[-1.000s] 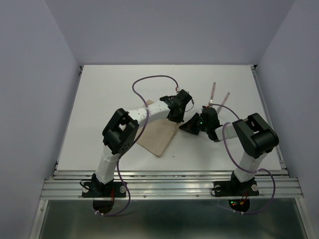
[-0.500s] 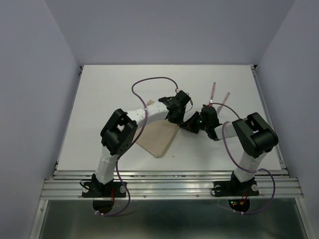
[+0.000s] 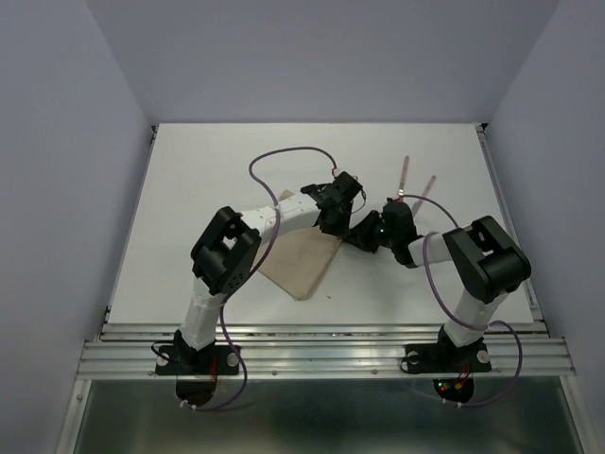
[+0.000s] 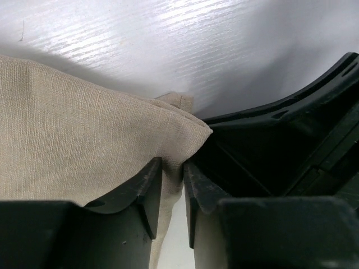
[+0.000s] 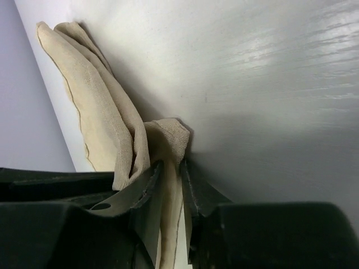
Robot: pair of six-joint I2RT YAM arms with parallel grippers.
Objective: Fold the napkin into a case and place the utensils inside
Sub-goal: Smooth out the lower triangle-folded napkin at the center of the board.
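Soft tan wrinkled cloth napkin (image 3: 301,263), folded, on the white table (image 3: 208,180): we judge its layered corner could snag and unfold if either arm lifts away. That far right corner lies between the narrowly parted jaws of left gripper (image 4: 170,165) and right gripper (image 5: 171,163); whether pinched or released, we cannot tell.

The white table (image 3: 189,189) carries a tan napkin (image 3: 301,267), folded into flat layers. It spreads from the left gripper (image 3: 333,227) back toward that arm's base, and its pointed corner reaches in between the two grippers. Two pink-handled utensils (image 3: 404,175) lie side by side on the bare surface, beyond the right gripper (image 3: 359,236) and slightly to its right, apart from the cloth.
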